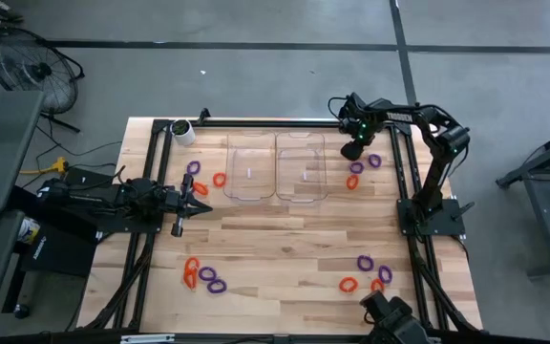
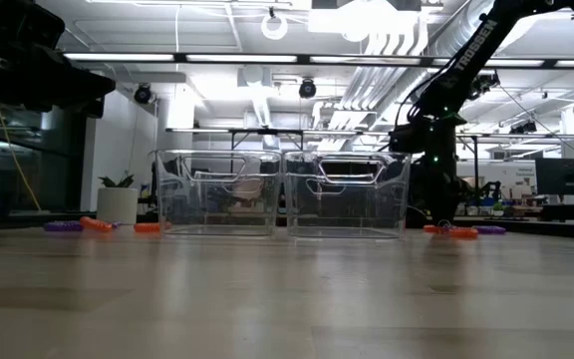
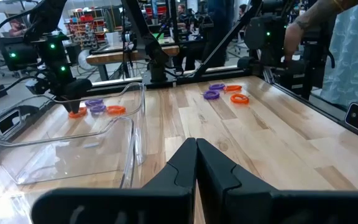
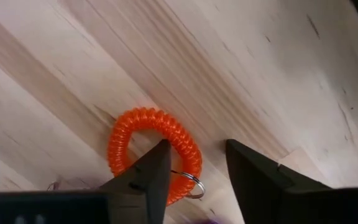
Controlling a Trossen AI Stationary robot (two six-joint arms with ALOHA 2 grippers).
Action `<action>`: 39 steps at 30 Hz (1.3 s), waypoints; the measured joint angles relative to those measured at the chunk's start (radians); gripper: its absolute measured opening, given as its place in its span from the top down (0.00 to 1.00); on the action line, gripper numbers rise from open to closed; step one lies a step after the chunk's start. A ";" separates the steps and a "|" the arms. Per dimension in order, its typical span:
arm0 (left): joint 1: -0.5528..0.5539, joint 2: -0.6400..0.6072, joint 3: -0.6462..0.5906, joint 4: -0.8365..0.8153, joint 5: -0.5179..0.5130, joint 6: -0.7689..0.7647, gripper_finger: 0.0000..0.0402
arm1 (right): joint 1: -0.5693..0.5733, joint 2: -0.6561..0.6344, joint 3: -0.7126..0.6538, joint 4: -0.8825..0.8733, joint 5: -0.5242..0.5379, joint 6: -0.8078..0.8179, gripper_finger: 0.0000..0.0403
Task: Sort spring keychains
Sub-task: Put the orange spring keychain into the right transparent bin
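Orange and purple spring keychains lie flat on the wooden table in four groups: by my left gripper [image 1: 200, 188], near left [image 1: 206, 275], near right [image 1: 365, 263], and right of the trays [image 1: 358, 169]. My right gripper [image 4: 197, 149] is open, pointing down over an orange keychain [image 4: 143, 144] beside the right clear tray [image 1: 301, 167]. One fingertip [image 4: 157, 158] stands over the ring's hole and the other outside the ring. My left gripper [image 1: 199, 205] is shut and empty, level, left of the left clear tray [image 1: 251, 167]. My right gripper stands astride one side [image 4: 188, 155] of the orange keychain, coming from above. I cannot tell whether its fingers touch the coil. The keychain lies flat on the table.
A white pot with a green plant [image 1: 181, 131] stands at the far left corner. The black table frame [image 1: 404, 182] runs close behind the right group. A person's arm [image 3: 316, 18] shows beyond the table's right side. Bare wood [image 1: 285, 248] lies between the near groups.
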 joint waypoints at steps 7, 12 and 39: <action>0.000 0.000 0.000 0.000 0.000 0.000 1.00 | -0.001 0.001 0.000 0.011 -0.001 -0.007 0.74; 0.000 0.000 0.000 0.000 0.000 0.000 1.00 | -0.001 0.001 -0.001 0.018 -0.001 -0.028 0.82; 0.000 0.000 0.000 0.000 0.000 0.000 1.00 | 0.004 0.009 0.225 -0.329 -0.052 0.112 1.00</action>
